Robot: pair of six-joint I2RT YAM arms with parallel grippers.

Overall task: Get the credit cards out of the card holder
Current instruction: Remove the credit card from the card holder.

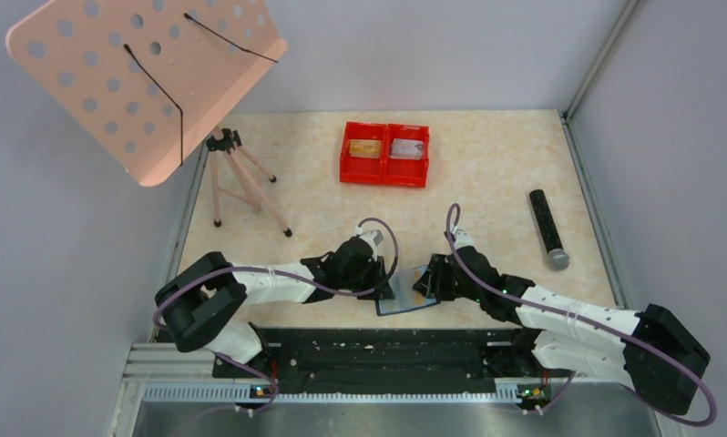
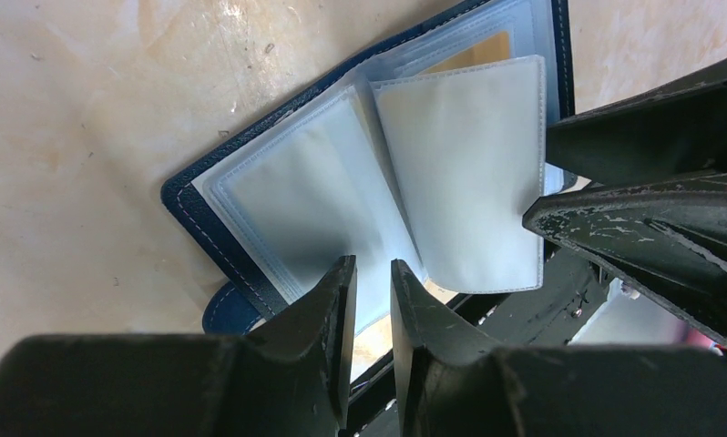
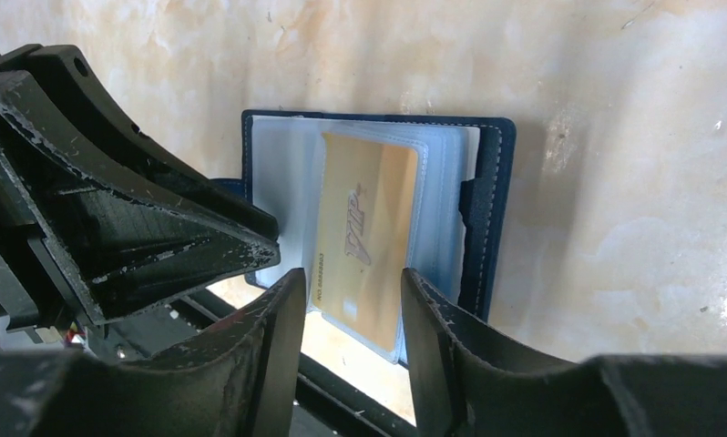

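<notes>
The navy card holder (image 1: 404, 301) lies open near the table's front edge, its clear sleeves fanned out (image 2: 342, 182). A gold card (image 3: 364, 228) sits in a sleeve of its right half, against the navy cover (image 3: 492, 182); it also peeks out in the left wrist view (image 2: 480, 53). My right gripper (image 3: 351, 273) is open and straddles the lower end of that sleeve. My left gripper (image 2: 372, 269) is closed to a narrow gap on the near edge of the left sleeves. In the top view both grippers, left (image 1: 389, 282) and right (image 1: 424, 284), meet over the holder.
A red twin tray (image 1: 384, 173) stands at the back, with a gold card (image 1: 364, 148) in its left compartment and a silver card (image 1: 407, 148) in its right. A black cylinder (image 1: 548, 228) lies to the right. A pink perforated board (image 1: 141, 73) on a tripod (image 1: 241, 182) stands to the left.
</notes>
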